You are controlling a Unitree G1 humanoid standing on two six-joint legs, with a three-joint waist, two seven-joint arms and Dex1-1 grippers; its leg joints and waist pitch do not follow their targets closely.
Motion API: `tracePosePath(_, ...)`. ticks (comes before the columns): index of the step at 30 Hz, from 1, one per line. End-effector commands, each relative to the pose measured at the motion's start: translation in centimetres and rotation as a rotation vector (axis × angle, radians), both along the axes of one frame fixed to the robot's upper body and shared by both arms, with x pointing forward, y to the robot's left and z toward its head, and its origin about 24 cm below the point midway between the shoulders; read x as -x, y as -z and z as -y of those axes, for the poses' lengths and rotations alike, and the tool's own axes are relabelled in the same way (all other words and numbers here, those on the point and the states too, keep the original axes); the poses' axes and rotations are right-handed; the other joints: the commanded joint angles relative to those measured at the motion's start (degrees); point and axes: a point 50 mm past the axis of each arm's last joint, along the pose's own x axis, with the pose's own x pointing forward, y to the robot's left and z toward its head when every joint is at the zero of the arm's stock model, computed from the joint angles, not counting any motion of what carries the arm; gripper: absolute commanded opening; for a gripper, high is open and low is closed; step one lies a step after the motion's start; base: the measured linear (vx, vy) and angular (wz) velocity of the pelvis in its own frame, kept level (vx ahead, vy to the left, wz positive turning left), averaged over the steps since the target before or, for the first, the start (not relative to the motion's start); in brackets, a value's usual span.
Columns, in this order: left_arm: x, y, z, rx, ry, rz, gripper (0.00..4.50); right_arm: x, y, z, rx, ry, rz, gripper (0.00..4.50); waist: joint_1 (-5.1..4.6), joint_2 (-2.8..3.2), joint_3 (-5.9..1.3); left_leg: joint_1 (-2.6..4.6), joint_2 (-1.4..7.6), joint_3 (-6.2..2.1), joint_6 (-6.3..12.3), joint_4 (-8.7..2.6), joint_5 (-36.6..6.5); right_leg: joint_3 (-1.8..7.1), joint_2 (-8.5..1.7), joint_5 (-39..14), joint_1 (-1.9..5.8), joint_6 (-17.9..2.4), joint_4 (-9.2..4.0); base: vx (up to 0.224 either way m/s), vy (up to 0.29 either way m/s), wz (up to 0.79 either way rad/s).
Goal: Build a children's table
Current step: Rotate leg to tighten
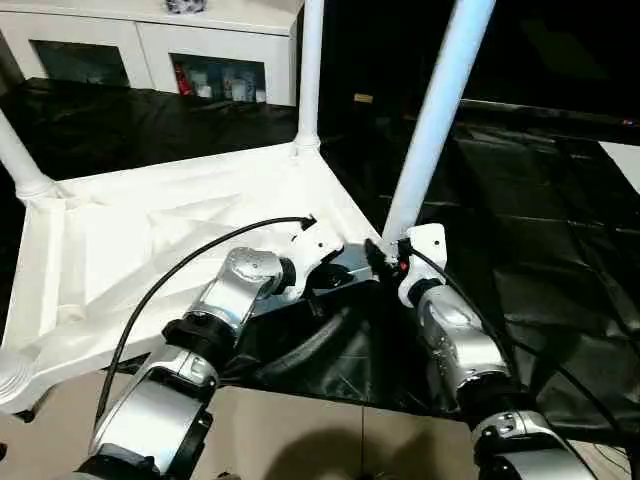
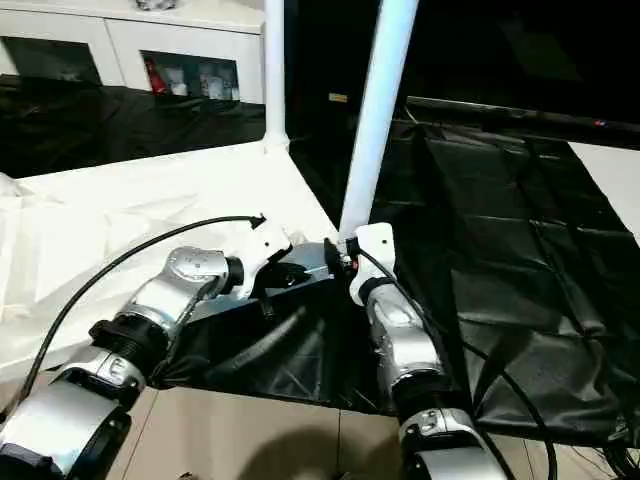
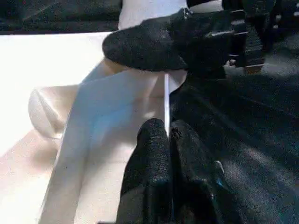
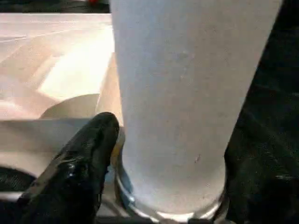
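Black sheeting; leg (image 1: pixel 432 125) base between right hand (image 4: pixel 140 186) fingers.

Black sheet (image 1: pixel 520 250) over the table (image 1: pixel 300 430) I'm working on, upturned white tabletop (image 1: pixel 150 250) lying on it, legs up.

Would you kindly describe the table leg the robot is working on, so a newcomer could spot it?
Find the white tabletop lying underside up on black sheeting. Legs rise from its corners; take the leg at the near corner between both grippers. Unlike the others, it leans to the right.
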Motion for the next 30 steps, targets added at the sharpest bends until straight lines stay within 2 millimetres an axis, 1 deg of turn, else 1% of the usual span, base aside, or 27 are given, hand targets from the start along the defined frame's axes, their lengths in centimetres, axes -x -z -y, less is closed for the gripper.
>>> tracePosePath(1, 1.1, 0.2, 0.7, 0.042, 0.117, -0.006, 0.0, 0.4, -0.6, -1.5, 0.022, -0.204, 0.027, 3.87, 0.07, -0.72, -3.0, 0.32, 0.51, -0.32, 1.85, -4.35, -20.5, 1.04, -1.83, -21.7, 2.25, -9.3, -4.44, 0.0, 0.0, 0.0)
tracePosePath(2, 1.1, 0.3, 0.4, 0.039, 0.12, -0.011, 0.0, 0.4, -0.5, -1.2, 0.041, -0.224, 0.023, 3.87, 0.2, -0.79, -3.04, 0.25, 0.57, -0.25, 2.4, -4.23, -19.3, 1.11, -1.97, -20.9, 2.31, -9.7, -4.25, 0.0, 0.0, 0.0)
tracePosePath(3, 1.2, 0.4, -0.4, 0.026, 0.133, -0.017, 0.0, 0.5, -0.4, -0.5, 0.081, -0.275, 0.016, 3.94, 0.22, -1.04, -3.11, 0.28, 0.63, -0.02, 2.84, -4.05, -18.1, 1.17, -1.97, -19.5, 2.27, -10.3, -4.12, 0.0, 0.0, 0.0)
tracePosePath(5, 1.5, 0.4, -1.5, 0.01, 0.17, -0.02, 0.0, 0.4, -0.5, 0.5, 0.121, -0.322, 0.013, 4.17, 0.44, -0.87, -3.15, 0.27, 0.71, -0.03, 3.11, -4.01, -16.8, 1.17, -2.01, -18.2, 2.42, -10.8, -3.85, 0.0, 0.0, 0.0)
tracePosePath(6, 1.8, 0.4, -2.3, 0.001, 0.196, -0.022, 0.0, 0.4, -0.8, 1.2, 0.142, -0.374, 0.019, 4.26, 0.53, -1.15, -3.27, 0.14, 0.76, 0.14, 3.75, -3.87, -14.7, 1.22, -2.13, -16.1, 2.53, -11.4, -3.51, 0.0, 0.0, 0.0)
tracePosePath(7, 1.9, 0.4, -2.6, -0.001, 0.206, -0.024, 0.0, 0.5, -0.9, 1.3, 0.147, -0.398, 0.023, 4.26, 0.59, -0.99, -3.32, 0.28, 0.83, 0.19, 3.89, -3.8, -14.4, 1.21, -2.14, -15.4, 2.5, -11.8, -3.4, 0.0, 0.0, 0.0)
tracePosePath(8, 1.9, 0.4, -2.7, -0.002, 0.211, -0.025, 0.0, 0.5, -1.0, 1.4, 0.15, -0.412, 0.025, 4.26, 0.56, -1.07, -3.39, 0.2, 0.86, 0.27, 4.15, -3.67, -13.0, 1.2, -2.03, -12.9, 2.62, -12.5, -2.98, 0.0, 0.0, 0.0)
tracePosePath(9, 2.1, 0.3, -3.2, -0.006, 0.23, -0.03, 0.0, 0.7, -1.1, 1.6, 0.155, -0.466, 0.028, 4.26, 0.52, -1.19, -3.37, 0.16, 0.8, 0.34, 4.35, -3.64, -12.4, 1.19, -1.85, -11.9, 2.61, -12.8, -2.91, 0.0, 0.0, 0.0)
tracePosePath(10, 2.4, 0.2, -4.0, -0.014, 0.261, -0.033, 0.0, 1.3, -1.5, 1.9, 0.152, -0.583, 0.024, 4.26, 0.62, -1.12, -3.51, 0.2, 0.85, 0.35, 5.08, -3.47, -11.4, 1.15, -1.79, -8.8, 2.87, -13.9, -2.41, 0.0, 0.0, 0.0)
tracePosePath(11, 2.4, 0.2, -4.0, -0.014, 0.261, -0.033, 0.0, 1.3, -1.5, 1.9, 0.152, -0.583, 0.024, 4.26, 0.7, -1.08, -3.55, 0.14, 0.89, 0.31, 5.44, -3.4, -10.8, 1.14, -1.79, -7.5, 3.01, -14.3, -2.18, 0.0, 0.0, 0.0)
tracePosePath(12, 2.5, 0.1, -4.3, -0.022, 0.277, -0.038, 0.0, 1.6, -1.7, 2.1, 0.148, -0.633, 0.016, 4.26, 0.66, -1.18, -3.55, 0.23, 0.85, 0.45, 6.14, -3.33, -10.1, 1.16, -1.67, -5.7, 2.97, -14.9, -2.03, 0.0, 0.0, 0.0)
tracePosePath(13, 2.6, 0.1, -4.6, -0.032, 0.293, -0.04, 0.0, 1.8, -1.9, 2.4, 0.148, -0.68, 0.007, 4.26, 0.77, -1.13, -3.6, 0.3, 0.91, 0.44, 6.3, -3.27, -9.6, 1.16, -1.75, -5.0, 2.99, -15.3, -1.86, 0.0, 0.0, 0.0)
tracePosePath(14, 2.6, 0.1, -4.6, -0.032, 0.293, -0.04, 0.0, 1.8, -1.9, 2.4, 0.148, -0.68, 0.007, 4.26, 0.93, -1.0, -3.59, 0.37, 0.99, 0.51, 6.59, -3.24, -9.1, 1.1, -1.64, -3.9, 3.03, -15.9, -1.7, 0.0, 0.0, 0.0)
tracePosePath(15, 2.7, -0.1, -5.2, -0.054, 0.323, -0.049, 0.0, 2.2, -2.0, 2.8, 0.145, -0.758, -0.017, 4.26, 1.19, -1.06, -3.49, 0.4, 1.09, 0.63, 6.6, -3.24, -9.4, 1.01, -1.54, -3.8, 3.06, -16.2, -1.68, 0.0, 0.0, 0.0)
tracePosePath(16, 2.7, -0.1, -5.2, -0.054, 0.323, -0.049, 0.0, 2.2, -2.0, 2.8, 0.145, -0.758, -0.017, 4.26, 1.28, -1.0, -3.49, 0.45, 1.17, 0.63, 6.52, -3.24, -9.6, 0.98, -1.54, -3.9, 3.03, -16.3, -1.62, 0.0, 0.0, 0.0)
tracePosePath(18, 2.8, -0.1, -5.4, -0.064, 0.335, -0.05, 0.0, 2.4, -2.0, 2.9, 0.148, -0.782, -0.025, 3.98, 1.61, -1.0, -3.29, 0.63, 1.26, 0.7, 5.21, -3.37, -11.5, 1.03, -1.71, -6.8, 2.81, -16.0, -1.88, 0.0, 0.0, 0.0)
tracePosePath(19, 2.9, -0.4, -5.9, -0.078, 0.361, -0.054, 0.0, 2.4, -1.9, 3.2, 0.158, -0.803, -0.037, 3.9, 1.73, -0.3, -3.13, 0.69, 1.24, 0.63, 4.23, -3.49, -12.8, 1.12, -1.73, -8.4, 2.7, -15.7, -2.08, 0.0, 0.0, 0.0)
tracePosePath(20, 2.9, -0.4, -5.9, -0.079, 0.362, -0.055, 0.0, 2.4, -1.9, 3.2, 0.159, -0.804, -0.037, 3.9, 1.68, -0.55, -3.07, 0.69, 1.24, 0.68, 3.85, -3.49, -13.5, 1.13, -1.72, -9.3, 2.64, -15.4, -2.27, 0.0, 0.0, 0.0)
tracePosePath(21, 2.9, -0.6, -6.0, -0.079, 0.375, -0.058, 0.0, 2.4, -1.9, 3.3, 0.157, -0.811, -0.042, 3.85, 1.78, -0.5, -2.93, 0.75, 1.25, 0.66, 3.02, -3.63, -14.6, 1.18, -1.72, -10.6, 2.6, -15.1, -2.4, 0.0, 0.0, 0.0)
tracePosePath(22, 2.9, -0.7, -6.1, -0.08, 0.385, -0.061, 0.0, 2.4, -2.0, 3.3, 0.154, -0.816, -0.044, 3.6, 1.94, -0.24, -2.76, 0.77, 1.23, 0.56, 2.34, -3.75, -15.6, 1.21, -1.73, -12.2, 2.5, -14.7, -2.47, 0.0, 0.0, 0.0)
tracePosePath(24, 2.9, -0.7, -6.1, -0.081, 0.39, -0.064, 0.0, 2.4, -2.0, 3.3, 0.152, -0.819, -0.044, 3.49, 1.98, -0.46, -2.77, 0.83, 1.21, 0.57, 1.79, -3.76, -16.5, 1.23, -1.72, -13.6, 2.43, -14.3, -2.58, 0.0, 0.0, 0.0)
tracePosePath(25, 2.9, -0.7, -6.1, -0.081, 0.39, -0.064, 0.0, 2.4, -2.0, 3.3, 0.152, -0.819, -0.044, 3.45, 2.04, -0.43, -2.78, 0.89, 1.22, 0.53, 1.35, -3.78, -17.0, 1.24, -1.74, -14.4, 2.37, -14.1, -2.6, 0.0, 0.0, 0.0)
tracePosePath(26, 2.9, -0.8, -6.3, -0.087, 0.402, -0.068, 0.0, 2.5, -1.8, 3.2, 0.144, -0.838, -0.053, 3.32, 2.06, -0.07, -2.74, 0.95, 1.24, 0.49, 0.99, -3.85, -17.7, 1.25, -1.69, -14.3, 2.29, -14.1, -2.74, 0.0, 0.0, 0.0)
tracePosePath(27, 2.9, -0.8, -6.3, -0.088, 0.403, -0.068, 0.0, 2.5, -1.8, 3.2, 0.143, -0.84, -0.054, 3.08, 2.15, -0.05, -2.8, 1.0, 1.22, 0.46, 0.77, -3.85, -17.9, 1.21, -1.67, -14.1, 2.35, -14.2, -2.69, 0.0, 0.0, 0.0)
tracePosePath(28, 2.9, -0.8, -6.3, -0.089, 0.408, -0.07, 0.0, 2.6, -1.8, 3.1, 0.136, -0.848, -0.058, 3.08, 2.15, -0.12, -2.85, 0.85, 1.2, 0.41, 0.75, -3.83, -17.4, 1.21, -1.67, -13.3, 2.5, -14.3, -2.5, 0.0, 0.0, 0.0)
tracePosePath(29, 2.9, -0.8, -6.3, -0.089, 0.408, -0.07, 0.0, 2.6, -1.8, 3.1, 0.136, -0.848, -0.058, 3.08, 2.15, -0.12, -2.85, 0.85, 1.2, 0.41, 0.75, -3.83, -17.4, 1.21, -1.67, -13.3, 2.5, -14.3, -2.5, 0.0, 0.0, 0.0)
tracePosePath(30, 3.0, -0.8, -6.3, -0.089, 0.411, -0.074, 0.0, 2.8, -1.7, 3.1, 0.126, -0.853, -0.065, 2.91, 2.2, 0.04, -2.85, 0.76, 1.18, 0.36, 0.83, -3.84, -16.6, 1.17, -1.67, -12.2, 2.59, -14.5, -2.35, 0.0, 0.0, 0.0)
